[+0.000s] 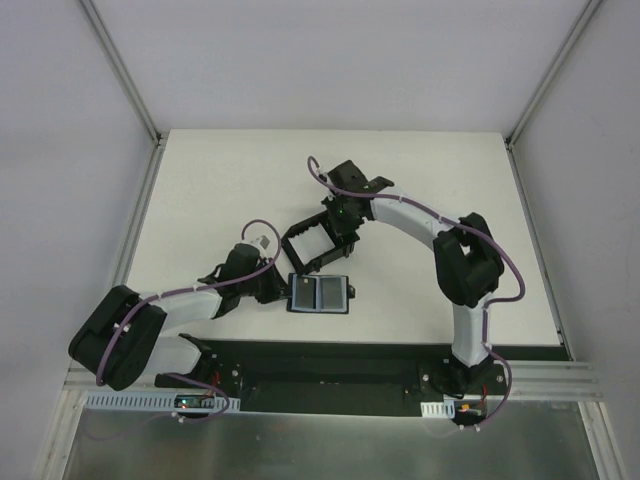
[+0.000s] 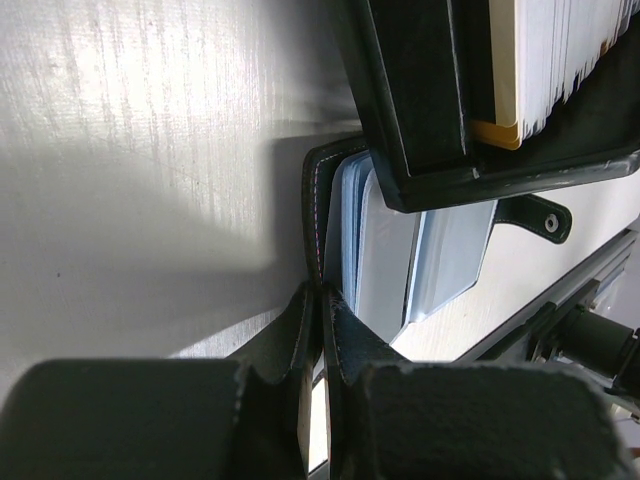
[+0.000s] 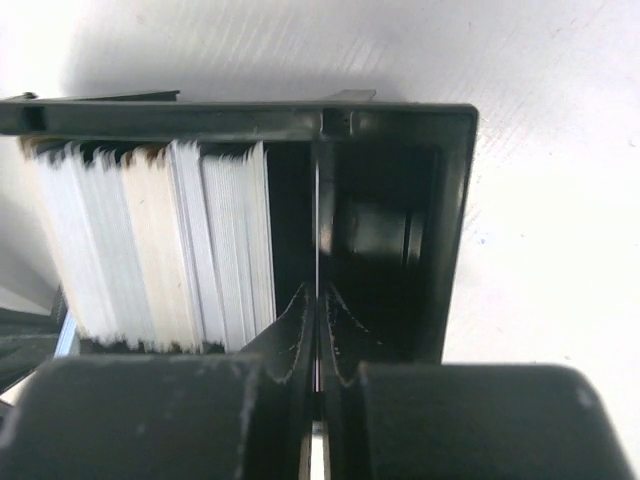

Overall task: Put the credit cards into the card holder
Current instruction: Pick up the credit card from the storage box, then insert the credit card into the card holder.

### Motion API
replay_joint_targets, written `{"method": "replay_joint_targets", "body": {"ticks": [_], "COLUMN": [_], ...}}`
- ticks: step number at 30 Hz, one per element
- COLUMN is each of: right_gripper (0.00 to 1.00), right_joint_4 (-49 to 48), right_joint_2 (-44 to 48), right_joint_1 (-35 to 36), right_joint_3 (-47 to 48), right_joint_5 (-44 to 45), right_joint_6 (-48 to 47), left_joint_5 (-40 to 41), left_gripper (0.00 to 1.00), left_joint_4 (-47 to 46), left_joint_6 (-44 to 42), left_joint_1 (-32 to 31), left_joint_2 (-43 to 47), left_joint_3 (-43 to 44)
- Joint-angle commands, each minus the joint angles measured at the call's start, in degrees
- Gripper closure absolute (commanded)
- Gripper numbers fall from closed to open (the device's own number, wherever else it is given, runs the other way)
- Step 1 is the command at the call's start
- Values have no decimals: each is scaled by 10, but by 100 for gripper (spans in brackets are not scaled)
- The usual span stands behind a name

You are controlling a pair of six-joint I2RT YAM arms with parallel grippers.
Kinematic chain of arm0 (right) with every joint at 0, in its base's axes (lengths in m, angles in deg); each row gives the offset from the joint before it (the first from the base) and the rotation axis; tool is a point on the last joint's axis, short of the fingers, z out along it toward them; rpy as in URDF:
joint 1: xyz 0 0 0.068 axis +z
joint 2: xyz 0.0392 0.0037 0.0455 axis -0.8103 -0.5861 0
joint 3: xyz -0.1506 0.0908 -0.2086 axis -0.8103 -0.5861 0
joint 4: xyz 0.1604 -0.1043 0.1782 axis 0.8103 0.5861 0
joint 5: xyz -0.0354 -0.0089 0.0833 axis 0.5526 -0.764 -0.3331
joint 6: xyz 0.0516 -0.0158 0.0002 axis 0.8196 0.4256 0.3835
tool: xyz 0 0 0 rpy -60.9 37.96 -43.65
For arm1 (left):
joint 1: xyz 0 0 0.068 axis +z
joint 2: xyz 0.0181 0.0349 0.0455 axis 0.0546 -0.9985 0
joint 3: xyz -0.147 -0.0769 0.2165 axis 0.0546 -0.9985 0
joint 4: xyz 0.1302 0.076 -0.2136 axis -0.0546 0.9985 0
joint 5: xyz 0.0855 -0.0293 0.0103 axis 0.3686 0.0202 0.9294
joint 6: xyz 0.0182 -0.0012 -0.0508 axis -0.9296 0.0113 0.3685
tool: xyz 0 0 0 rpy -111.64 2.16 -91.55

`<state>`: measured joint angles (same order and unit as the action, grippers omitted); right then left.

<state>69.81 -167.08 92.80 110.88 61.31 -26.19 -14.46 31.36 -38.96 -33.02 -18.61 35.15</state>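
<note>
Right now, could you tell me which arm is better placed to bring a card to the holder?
Right. The right gripper is shut on a credit card standing in the tray; the left gripper is clamped on the card holder's edge.

black card holder (image 1: pixel 320 294), whitish credit cards (image 3: pixel 150 250)

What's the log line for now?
left pincer shut on wallet edge | right pincer shut on card in tray | wallet open
</note>
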Motion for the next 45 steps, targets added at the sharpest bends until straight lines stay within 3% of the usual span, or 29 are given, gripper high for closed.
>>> {"method": "replay_joint_targets", "body": {"ticks": [1,8,13,16,23,30,38,45], "right_gripper": [100,99,100,100,100,100,100,100], "right_joint_4": [3,-61,-192,-238,-337,-349,-374,-344], "right_joint_2": [96,212,286,288,229,192,192,183], "right_joint_1": [5,39,137,206,270,283,286,283], "right_joint_3": [-9,-114,-251,-286,-306,-283,-284,-276], "right_joint_5": [20,43,118,187,236,244,192,181], "right_joint_6": [-9,49,179,227,309,315,304,310], "left_joint_5": [3,-5,-11,-18,-31,-27,-34,-26], "left_gripper": [100,100,100,100,100,100,100,100], "left_joint_4": [14,14,14,15,21,40,37,51], "left_joint_6": [-9,1,14,18,32,32,9,-9], "left_joint_1": [5,5,5,5,5,5,5,5], "left_joint_2": [16,46,67,79,118,153,184,203], "left_joint_3": [-20,-38,-47,-50,-59,-64,-83,-84]}}
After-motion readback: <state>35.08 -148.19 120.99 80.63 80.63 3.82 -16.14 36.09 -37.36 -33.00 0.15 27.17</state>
